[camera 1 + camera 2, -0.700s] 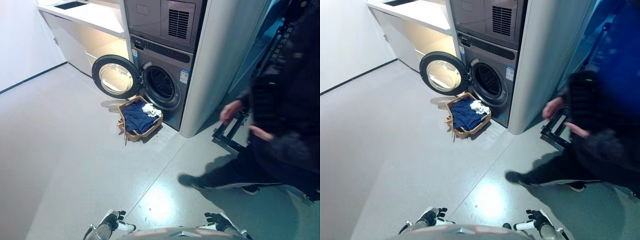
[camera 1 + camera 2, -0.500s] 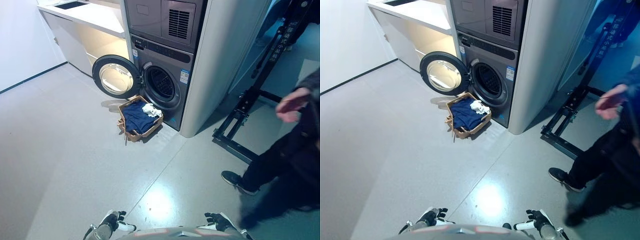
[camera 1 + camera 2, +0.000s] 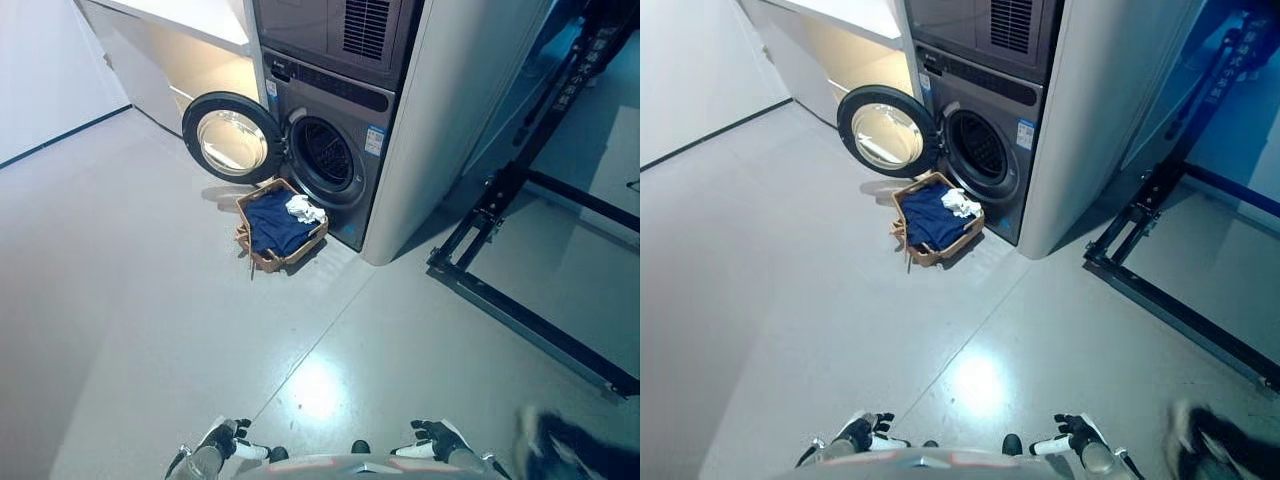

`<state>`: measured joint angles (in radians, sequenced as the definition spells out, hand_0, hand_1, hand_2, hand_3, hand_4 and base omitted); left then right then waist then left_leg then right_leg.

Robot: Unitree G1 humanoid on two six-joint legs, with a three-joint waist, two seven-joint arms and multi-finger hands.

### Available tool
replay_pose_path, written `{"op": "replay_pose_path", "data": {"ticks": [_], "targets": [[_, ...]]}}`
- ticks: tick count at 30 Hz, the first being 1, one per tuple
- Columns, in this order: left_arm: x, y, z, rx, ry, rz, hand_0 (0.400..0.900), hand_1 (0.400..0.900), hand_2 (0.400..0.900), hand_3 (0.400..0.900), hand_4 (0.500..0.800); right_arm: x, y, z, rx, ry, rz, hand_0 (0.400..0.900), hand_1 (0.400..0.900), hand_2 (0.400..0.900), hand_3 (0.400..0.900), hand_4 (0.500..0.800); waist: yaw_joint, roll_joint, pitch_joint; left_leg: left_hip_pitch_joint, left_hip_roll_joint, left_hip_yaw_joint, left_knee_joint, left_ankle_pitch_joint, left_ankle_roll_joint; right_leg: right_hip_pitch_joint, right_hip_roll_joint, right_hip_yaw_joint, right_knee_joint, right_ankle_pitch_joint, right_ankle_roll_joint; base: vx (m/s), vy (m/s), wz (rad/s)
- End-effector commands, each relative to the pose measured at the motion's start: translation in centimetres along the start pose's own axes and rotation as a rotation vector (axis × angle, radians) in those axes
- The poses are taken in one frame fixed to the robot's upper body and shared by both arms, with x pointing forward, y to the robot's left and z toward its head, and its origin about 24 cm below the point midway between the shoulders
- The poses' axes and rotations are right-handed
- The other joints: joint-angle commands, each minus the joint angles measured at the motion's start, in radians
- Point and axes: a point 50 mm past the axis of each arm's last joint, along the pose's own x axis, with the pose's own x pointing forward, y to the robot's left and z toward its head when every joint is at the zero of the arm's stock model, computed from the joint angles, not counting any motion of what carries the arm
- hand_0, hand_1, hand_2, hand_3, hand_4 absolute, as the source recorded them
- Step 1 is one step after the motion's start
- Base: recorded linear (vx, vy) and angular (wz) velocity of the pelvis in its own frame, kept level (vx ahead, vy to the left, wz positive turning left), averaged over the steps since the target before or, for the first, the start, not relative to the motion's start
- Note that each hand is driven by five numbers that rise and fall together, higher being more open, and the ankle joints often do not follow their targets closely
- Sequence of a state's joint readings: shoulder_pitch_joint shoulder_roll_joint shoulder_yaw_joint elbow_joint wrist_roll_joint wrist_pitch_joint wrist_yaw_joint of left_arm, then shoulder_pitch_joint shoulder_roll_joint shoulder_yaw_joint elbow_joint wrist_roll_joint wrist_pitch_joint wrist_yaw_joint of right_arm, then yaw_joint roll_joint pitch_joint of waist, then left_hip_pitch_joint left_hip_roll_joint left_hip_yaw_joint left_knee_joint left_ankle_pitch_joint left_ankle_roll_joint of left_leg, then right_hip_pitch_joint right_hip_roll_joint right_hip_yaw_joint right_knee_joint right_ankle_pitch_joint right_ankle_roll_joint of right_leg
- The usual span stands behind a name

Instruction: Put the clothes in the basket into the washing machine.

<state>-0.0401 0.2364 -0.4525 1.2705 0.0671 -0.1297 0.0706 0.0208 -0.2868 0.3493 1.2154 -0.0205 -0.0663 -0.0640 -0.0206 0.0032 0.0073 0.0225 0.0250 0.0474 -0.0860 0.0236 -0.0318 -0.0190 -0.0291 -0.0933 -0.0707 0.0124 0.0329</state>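
Wicker basket (image 3: 282,232) sits on the grey floor (image 3: 130,300) just in front of the washing machine (image 3: 335,160), slightly left of the drum opening, turned at an angle to the machine front. Basket is tan, rectangular, low-walled, and full: mostly dark blue clothes (image 3: 272,226) crumpled across it, with a small white garment (image 3: 304,210) bunched at the corner nearest the machine. Something thin hangs over the rim at the left front corner as far as can be told. Washer door (image 3: 232,139) is swung wide open to the left, round glass facing out; the dark drum (image 3: 326,155) is exposed, contents not discernible. A second appliance is stacked on top of the washer, a white counter (image 3: 200,15) runs off to the left, and a black metal frame (image 3: 520,290) lies on the floor to the right. Both hands show only at the bottom edge, well apart from the basket: left hand (image 3: 228,441) and right hand (image 3: 432,438), each with fingers spread open and holding nothing. A blurred shoe of a person (image 3: 575,450) is at the lower right corner.
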Motion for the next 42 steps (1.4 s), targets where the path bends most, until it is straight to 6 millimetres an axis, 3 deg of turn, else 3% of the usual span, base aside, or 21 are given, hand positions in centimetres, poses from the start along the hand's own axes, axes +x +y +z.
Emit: {"op": "replay_pose_path", "data": {"ticks": [1, 4, 5, 6, 9, 12, 14, 17, 19, 21, 23, 25, 27, 29, 31, 32, 35, 37, 38, 40, 42], "targets": [[0.4, 3.4, 1.2, -0.051, -0.017, 0.112, 0.900, 0.900, 0.900, 0.900, 0.800, 0.0, -0.7, -0.5, -0.006, 0.027, -0.038, 0.900, 0.900, 0.900, 0.900, 0.800, -0.005, -0.058, 0.013, -0.036, -0.084, -0.035, 0.043, -0.096, 0.089, -0.094, -0.085, 0.019, 0.257, -0.043, 0.087, 0.15, 0.169, 0.19], [0.4, 3.8, 1.5, -0.040, -0.026, 0.110, 0.900, 0.900, 0.900, 0.900, 0.800, -0.2, -1.1, -2.0, 0.013, 0.079, -0.050, 0.900, 0.900, 0.900, 0.900, 0.800, -0.014, -0.054, 0.029, -0.022, -0.103, -0.060, 0.078, -0.122, 0.105, -0.138, -0.100, 0.029, 0.405, -0.012, 0.082, 0.17, 0.161, 0.39], [0.4, 3.9, 1.5, -0.032, -0.030, 0.103, 0.900, 0.900, 0.900, 0.900, 0.800, -0.6, -1.0, -3.6, 0.035, 0.129, -0.048, 0.900, 0.900, 0.900, 0.900, 0.800, -0.026, -0.050, 0.050, 0.000, -0.123, -0.084, 0.110, -0.147, 0.127, -0.186, -0.111, 0.053, 0.561, 0.051, 0.070, 0.19, 0.190, 0.42], [0.4, 4.0, 1.4, -0.031, -0.027, 0.102, 0.900, 0.900, 0.900, 0.900, 0.800, -0.8, -1.1, -4.1, 0.045, 0.144, -0.051, 0.900, 0.900, 0.900, 0.900, 0.800, -0.032, -0.040, 0.059, 0.004, -0.120, -0.092, 0.119, -0.152, 0.132, -0.223, -0.101, 0.060, 0.626, 0.060, 0.060, 0.24, 0.236, 0.53], [0.3, 4.1, 1.0, -0.022, -0.011, 0.096, 0.900, 0.900, 0.900, 0.900, 0.800, -1.1, -1.0, -5.0, 0.090, 0.169, -0.054, 0.900, 0.900, 0.900, 0.900, 0.800, -0.053, -0.021, 0.074, 0.036, -0.116, -0.130, 0.137, -0.171, 0.130, -0.324, -0.065, 0.081, 0.733, 0.016, 0.040, 0.22, 0.095, 0.38], [0.3, 3.9, 0.9, -0.018, -0.012, 0.089, 0.900, 0.900, 0.900, 0.900, 0.800, -1.2, -0.8, -5.5, 0.102, 0.178, -0.045, 0.900, 0.900, 0.900, 0.900, 0.800, -0.077, -0.017, 0.077, 0.086, -0.122, -0.171, 0.134, -0.185, 0.118, -0.362, -0.037, 0.073, 0.638, -0.013, 0.029, 0.31, -0.002, 0.42], [0.3, 3.3, 0.8, -0.023, -0.011, 0.075, 0.900, 0.900, 0.900, 0.900, 0.800, -1.3, -0.6, -5.5, 0.093, 0.175, -0.040, 0.900, 0.900, 0.900, 0.900, 0.800, -0.101, -0.034, 0.067, 0.165, -0.147, -0.205, 0.095, -0.201, 0.099, -0.407, -0.042, 0.019, 0.330, 0.056, 0.054, 0.51, -0.088, 0.34], [0.3, 3.0, 0.6, -0.028, -0.004, 0.068, 0.900, 0.900, 0.900, 0.900, 0.800, -1.1, -0.6, -5.1, 0.081, 0.163, -0.038, 0.900, 0.900, 0.900, 0.900, 0.800, -0.121, -0.038, 0.066, 0.242, -0.138, -0.233, 0.051, -0.216, 0.075, -0.406, -0.026, -0.028, 0.017, 0.170, 0.086, 0.48, -0.102, 0.31], [0.2, 2.7, 0.3, -0.036, 0.006, 0.061, 0.900, 0.900, 0.900, 0.900, 0.800, -1.2, -0.5, -5.1, 0.079, 0.161, -0.038, 0.900, 0.900, 0.900, 0.900, 0.800, -0.135, -0.030, 0.065, 0.284, -0.127, -0.246, 0.041, -0.222, 0.063, -0.423, -0.008, -0.020, 0.005, 0.191, 0.087, 0.50, -0.106, 0.35], [0.1, 2.3, -0.4, -0.033, 0.030, 0.049, 0.900, 0.900, 0.900, 0.900, 0.800, -1.2, -0.7, -5.4, 0.095, 0.164, -0.039, 0.900, 0.900, 0.900, 0.900, 0.800, -0.155, -0.024, 0.044, 0.308, -0.111, -0.264, 0.063, -0.209, 0.046, -0.404, 0.018, 0.006, 0.007, 0.210, 0.061, 0.57, -0.163, 0.45], [0.1, 1.9, -0.5, -0.021, 0.040, 0.031, 0.900, 0.900, 0.900, 0.900, 0.800, -1.3, -1.0, -5.6, 0.111, 0.172, -0.051, 0.900, 0.900, 0.900, 0.900, 0.800, -0.163, 0.002, 0.029, 0.296, -0.091, -0.259, 0.146, -0.149, 0.018, -0.374, 0.049, 0.018, 0.019, 0.214, 0.046, 0.59, -0.172, 0.32], [0.2, 1.8, 0.0, -0.005, 0.023, 0.023, 0.900, 0.900, 0.900, 0.900, 0.800, -1.3, -1.7, -5.6, 0.117, 0.178, -0.068, 0.900, 0.900, 0.900, 0.900, 0.800, -0.168, 0.023, 0.018, 0.239, -0.093, -0.250, 0.326, 0.040, -0.051, -0.306, 0.078, 0.009, 0.013, 0.198, 0.019, 0.55, -0.137, 0.24], [0.5, 2.0, 1.4, 0.025, -0.030, 0.026, 0.900, 0.900, 0.900, 0.900, 0.800, -1.0, -2.5, -4.8, 0.124, 0.154, -0.090, 0.900, 0.900, 0.900, 0.900, 0.800, -0.159, 0.011, 0.017, 0.086, -0.134, -0.212, 0.645, 0.179, -0.110, -0.220, 0.075, 0.020, -0.003, 0.153, -0.009, 0.53, -0.162, 0.16], [0.7, 2.8, 3.0, 0.040, -0.084, 0.042, 0.900, 0.900, 0.900, 0.900, 0.800, -0.7, -3.1, -3.8, 0.115, 0.126, -0.111, 0.900, 0.900, 0.900, 0.900, 0.800, -0.127, -0.031, 0.047, -0.069, -0.173, -0.132, 0.890, 0.114, -0.095, -0.140, 0.045, 0.037, -0.001, 0.120, -0.025, 0.47, -0.238, 0.00], [0.7, 3.2, 4.1, 0.038, -0.125, 0.063, 0.900, 0.900, 0.900, 0.900, 0.800, -0.5, -3.3, -2.7, 0.105, 0.091, -0.117, 0.900, 0.900, 0.900, 0.900, 0.800, -0.105, -0.073, 0.058, -0.170, -0.136, -0.044, 0.968, 0.071, -0.046, -0.098, 0.028, 0.051, 0.010, 0.091, -0.048, 0.42, -0.239, -0.39], [0.7, 3.2, 4.4, 0.034, -0.140, 0.072, 0.900, 0.900, 0.900, 0.900, 0.800, -0.3, -3.2, -2.1, 0.090, 0.071, -0.116, 0.900, 0.900, 0.900, 0.900, 0.800, -0.080, -0.075, 0.069, -0.221, -0.104, -0.018, 0.957, 0.030, -0.024, -0.075, 0.043, 0.068, 0.017, 0.069, -0.058, 0.40, -0.152, -0.73], [0.7, 3.0, 3.8, 0.035, -0.120, 0.078, 0.900, 0.900, 0.900, 0.900, 0.800, -0.1, -2.5, -1.3, 0.077, 0.052, -0.107, 0.900, 0.900, 0.900, 0.900, 0.800, -0.047, -0.104, 0.079, -0.337, -0.016, 0.014, 0.792, -0.024, 0.026, -0.019, 0.057, 0.109, 0.040, 0.014, -0.060, 0.42, -0.083, -0.62], [0.7, 3.1, 3.5, 0.034, -0.100, 0.084, 0.900, 0.900, 0.900, 0.900, 0.800, -0.1, -2.0, -1.4, 0.057, 0.058, -0.095, 0.900, 0.900, 0.900, 0.900, 0.800, -0.037, -0.112, 0.081, -0.363, 0.036, 0.028, 0.634, -0.011, 0.029, 0.017, 0.065, 0.121, 0.045, -0.027, -0.052, 0.33, -0.014, -0.38], [0.7, 3.1, 3.5, 0.034, -0.100, 0.084, 0.900, 0.900, 0.900, 0.900, 0.800, -0.1, -2.0, -1.4, 0.057, 0.058, -0.095, 0.900, 0.900, 0.900, 0.900, 0.800, -0.038, -0.115, 0.079, -0.363, 0.033, 0.029, 0.627, -0.006, 0.030, 0.014, 0.062, 0.121, 0.045, -0.027, -0.051, 0.41, 0.072, -0.53], [0.7, 3.4, 3.1, 0.038, -0.084, 0.092, 0.900, 0.900, 0.900, 0.900, 0.800, 0.0, -1.9, -1.2, 0.020, 0.054, -0.097, 0.900, 0.900, 0.900, 0.900, 0.800, -0.012, -0.091, 0.078, -0.340, 0.100, -0.023, 0.221, 0.104, -0.002, 0.088, 0.082, 0.155, 0.038, -0.090, -0.021, 0.56, 0.158, -0.67], [0.7, 3.3, 2.9, 0.041, -0.076, 0.092, 0.900, 0.900, 0.900, 0.900, 0.800, 0.1, -2.3, -0.7, -0.002, 0.037, -0.103, 0.900, 0.900, 0.900, 0.900, 0.800, -0.004, -0.076, 0.063, -0.348, 0.156, -0.036, 0.031, 0.148, -0.030, 0.125, 0.078, 0.182, 0.049, -0.128, -0.005, 0.51, 0.185, -0.52]]}}
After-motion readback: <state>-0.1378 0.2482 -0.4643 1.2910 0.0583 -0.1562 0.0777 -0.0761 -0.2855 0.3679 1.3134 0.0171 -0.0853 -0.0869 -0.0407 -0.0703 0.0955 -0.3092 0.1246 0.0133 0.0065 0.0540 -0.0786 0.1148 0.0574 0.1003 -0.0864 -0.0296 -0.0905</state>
